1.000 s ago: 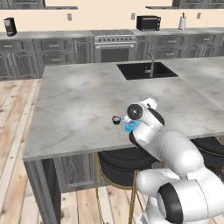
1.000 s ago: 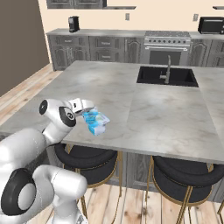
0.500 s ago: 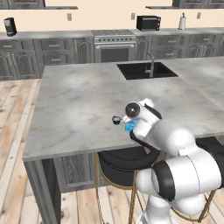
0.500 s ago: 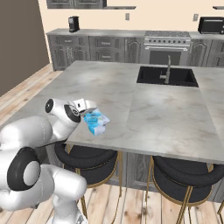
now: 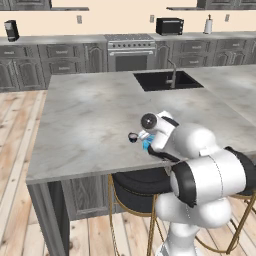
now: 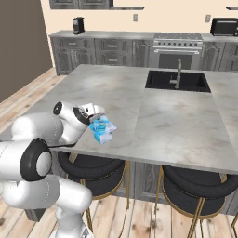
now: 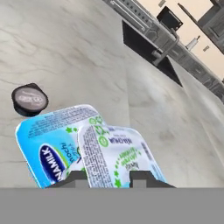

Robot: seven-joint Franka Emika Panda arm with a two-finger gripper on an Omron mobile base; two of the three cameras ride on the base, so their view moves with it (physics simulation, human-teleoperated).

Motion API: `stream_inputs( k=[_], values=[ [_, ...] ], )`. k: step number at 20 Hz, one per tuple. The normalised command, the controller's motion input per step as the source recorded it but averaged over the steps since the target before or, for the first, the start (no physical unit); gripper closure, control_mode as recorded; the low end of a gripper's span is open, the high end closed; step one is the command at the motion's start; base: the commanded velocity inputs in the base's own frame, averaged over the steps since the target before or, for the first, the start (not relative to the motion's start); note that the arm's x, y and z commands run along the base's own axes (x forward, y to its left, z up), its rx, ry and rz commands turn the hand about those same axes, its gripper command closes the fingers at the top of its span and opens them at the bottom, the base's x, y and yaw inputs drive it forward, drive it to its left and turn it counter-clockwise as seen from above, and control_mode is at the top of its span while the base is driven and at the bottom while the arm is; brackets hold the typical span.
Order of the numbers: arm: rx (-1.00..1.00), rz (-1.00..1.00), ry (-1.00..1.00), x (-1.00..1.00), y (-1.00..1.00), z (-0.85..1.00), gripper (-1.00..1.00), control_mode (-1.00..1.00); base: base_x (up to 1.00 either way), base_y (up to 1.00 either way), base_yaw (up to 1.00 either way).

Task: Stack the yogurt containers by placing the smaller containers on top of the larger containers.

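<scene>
My gripper (image 7: 109, 175) is shut on the small light-blue yogurt tub (image 7: 116, 155), its pale printed lid showing between the two finger tips. Just behind it lies the larger bright-blue tub (image 7: 48, 148) with the wide lid rim; the small tub overlaps that lid, and I cannot tell whether they touch. The tiny dark round cup (image 7: 29, 98) stands on the counter just beyond the big tub. From the right base the tubs (image 6: 102, 129) sit near the counter's front edge at my gripper (image 6: 96, 117). From the left base the cup (image 5: 133, 137) shows beside my gripper (image 5: 148, 141).
The grey marble island counter (image 5: 85, 115) stretches wide to the left and back. A black sink with a faucet (image 6: 176, 80) is set in its far side. Dark bar stools (image 6: 195, 183) stand under the front edge. Cabinets and a stove line the back wall.
The arm's elbow and upper links have folded in closer to the base. The hand and the tubs stay at about the same spot by the counter's front edge.
</scene>
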Motion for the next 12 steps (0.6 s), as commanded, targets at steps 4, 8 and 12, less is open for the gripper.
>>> stream_inputs(
  k=[4,8,12],
  values=[
    [0.00,0.00,0.02,0.22,0.00,-0.16,1.00,-1.00,0.00,0.00,0.00],
    [0.00,0.00,0.00,0.19,0.00,-0.19,1.00,-1.00,0.00,0.00,0.00],
    [0.00,0.00,0.00,0.21,0.00,-0.20,1.00,-1.00,0.00,0.00,0.00]
  ],
)
